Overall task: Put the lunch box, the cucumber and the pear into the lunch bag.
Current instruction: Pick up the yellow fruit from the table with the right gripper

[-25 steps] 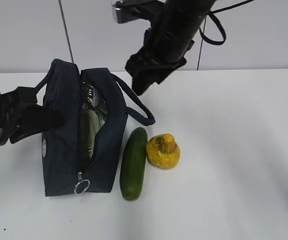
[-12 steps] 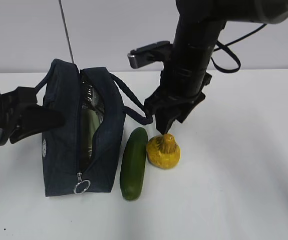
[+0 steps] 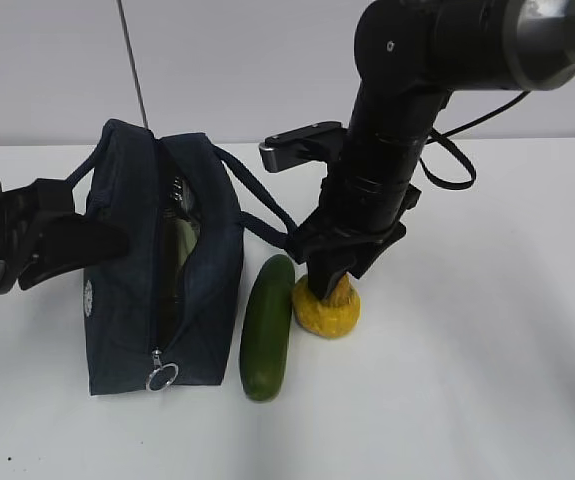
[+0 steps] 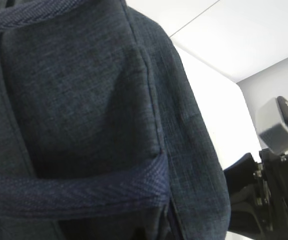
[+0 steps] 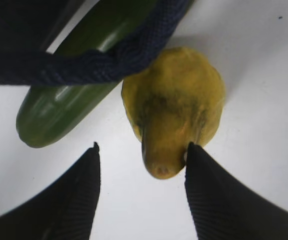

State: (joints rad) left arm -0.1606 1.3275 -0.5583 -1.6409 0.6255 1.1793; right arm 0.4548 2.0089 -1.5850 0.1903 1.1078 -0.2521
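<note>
right gripper is sitting over the pear, jaws apart and straddling its narrow brownish top; one finger is touching the stem side, the other is clear, so nothing is clamped yet. Pear is lying on the table just right of the cucumber, which is lying alongside the lunch bag on its right. Bag's zipper is open, lunch box is showing inside. Left gripper is closed and pressing against the bag's left side, probably bracing it so the mouth is staying open for loading
</note>
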